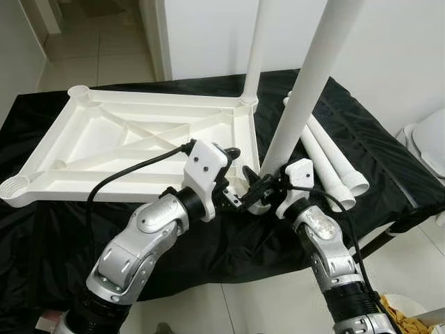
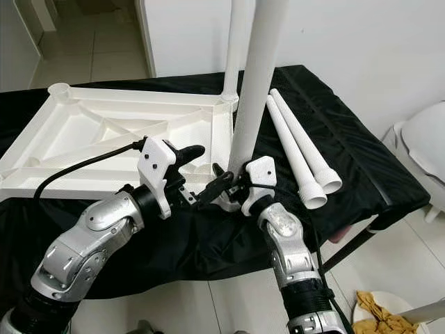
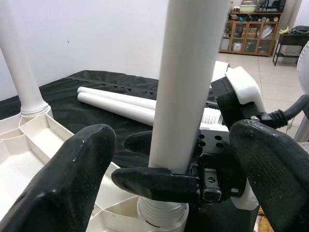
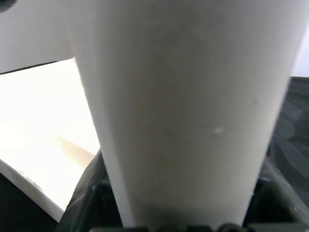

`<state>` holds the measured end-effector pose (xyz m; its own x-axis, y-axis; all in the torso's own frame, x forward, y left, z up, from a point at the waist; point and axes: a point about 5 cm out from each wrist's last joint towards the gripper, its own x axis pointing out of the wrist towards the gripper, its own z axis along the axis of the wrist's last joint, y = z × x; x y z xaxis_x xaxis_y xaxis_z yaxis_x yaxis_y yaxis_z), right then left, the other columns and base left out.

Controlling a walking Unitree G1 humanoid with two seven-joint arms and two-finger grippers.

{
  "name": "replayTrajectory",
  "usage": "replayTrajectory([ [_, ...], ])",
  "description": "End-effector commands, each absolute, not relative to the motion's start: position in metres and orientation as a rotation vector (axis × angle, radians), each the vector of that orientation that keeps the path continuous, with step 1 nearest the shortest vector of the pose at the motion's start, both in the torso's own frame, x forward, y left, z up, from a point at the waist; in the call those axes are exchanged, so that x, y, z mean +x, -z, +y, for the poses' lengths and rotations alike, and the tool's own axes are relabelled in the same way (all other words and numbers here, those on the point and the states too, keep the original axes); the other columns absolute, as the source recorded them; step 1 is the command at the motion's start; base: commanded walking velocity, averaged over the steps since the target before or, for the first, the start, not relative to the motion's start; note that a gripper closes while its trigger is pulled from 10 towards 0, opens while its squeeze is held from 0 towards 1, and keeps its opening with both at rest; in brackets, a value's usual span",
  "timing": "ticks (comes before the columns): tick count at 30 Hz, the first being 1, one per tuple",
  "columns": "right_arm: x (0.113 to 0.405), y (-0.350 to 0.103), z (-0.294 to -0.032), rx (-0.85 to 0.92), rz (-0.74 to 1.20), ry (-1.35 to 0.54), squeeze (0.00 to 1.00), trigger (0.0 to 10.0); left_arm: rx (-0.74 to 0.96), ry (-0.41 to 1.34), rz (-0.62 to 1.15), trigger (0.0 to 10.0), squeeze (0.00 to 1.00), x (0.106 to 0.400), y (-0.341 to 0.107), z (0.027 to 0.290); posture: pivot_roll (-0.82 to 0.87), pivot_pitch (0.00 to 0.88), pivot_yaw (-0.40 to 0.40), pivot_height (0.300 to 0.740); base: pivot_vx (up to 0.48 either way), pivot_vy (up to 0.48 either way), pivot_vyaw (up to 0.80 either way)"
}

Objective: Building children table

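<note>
a white tabletop (image 1: pixel 132 142) lies upside down, ribs up, on the left part of a desk (image 1: pixel 42 229) draped in black cloth; its corner sockets show at the far left (image 1: pixel 78 91) and near left (image 1: pixel 15 186); at its far right corner a white leg (image 1: pixel 254 49) stands upright in its socket; the left hand (image 1: pixel 236 182) reaches in from the near left, its black fingers (image 3: pixel 82 179) spread apart on either side of the near leg without closing on it; the near leg (image 1: pixel 306 83) rises upright from the tabletop's near right corner, its ribbed foot (image 3: pixel 161 215) sitting in the socket there; the right hand (image 1: pixel 263 188) is clamped on this leg low down, just above the socket, one finger (image 3: pixel 154 179) crossing the front of the tube; in the right wrist view the leg (image 4: pixel 188 116) runs between that hand's fingers, with the pale tabletop (image 4: pixel 38 135) beside it; further right, two spare legs (image 2: pixel 299 149) lie side by side on the black cloth, touching along their length, their flared ends toward the near edge; beyond the desk's right edge a white rounded object (image 2: pixel 424 146) stands on the tiled floor (image 1: pixel 90 49).
</note>
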<state>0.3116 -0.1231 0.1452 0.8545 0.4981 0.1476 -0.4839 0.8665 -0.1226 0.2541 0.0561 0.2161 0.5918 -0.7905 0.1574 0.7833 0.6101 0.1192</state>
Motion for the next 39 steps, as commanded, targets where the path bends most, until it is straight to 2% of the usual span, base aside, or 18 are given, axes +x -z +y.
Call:
replayTrajectory([
  [1, 0.308, -0.111, -0.133, -0.063, 0.005, -0.472, 0.00, 10.0, 0.054, 0.973, -0.215, 10.0, 0.00, 0.251, -0.221, 0.055, -0.04, 0.091, 0.015, 0.740, 0.000, 0.000, 0.00],
  [8, 0.320, -0.114, -0.130, -0.056, 0.056, -0.500, 0.00, 10.0, 0.056, 0.976, -0.221, 10.0, 0.00, 0.251, -0.223, 0.054, -0.03, 0.088, 0.011, 0.740, 0.000, 0.000, 0.00],
  [15, 0.317, -0.106, -0.127, -0.056, 0.085, -0.540, 0.00, 10.0, 0.057, 0.967, -0.223, 10.0, 0.00, 0.251, -0.224, 0.055, -0.03, 0.088, 0.008, 0.740, 0.000, 0.000, 0.00],
  [25, 0.312, -0.095, -0.131, 0.027, 0.098, -0.514, 0.00, 10.0, 0.053, 0.963, -0.220, 10.0, 0.00, 0.250, -0.224, 0.056, -0.03, 0.097, 0.011, 0.740, 0.000, 0.000, 0.00],
  [39, 0.317, -0.091, -0.131, -0.033, 0.113, -0.441, 0.00, 10.0, 0.050, 0.956, -0.217, 10.0, 0.00, 0.249, -0.225, 0.057, -0.02, 0.104, 0.006, 0.740, 0.000, 0.000, 0.00],
])
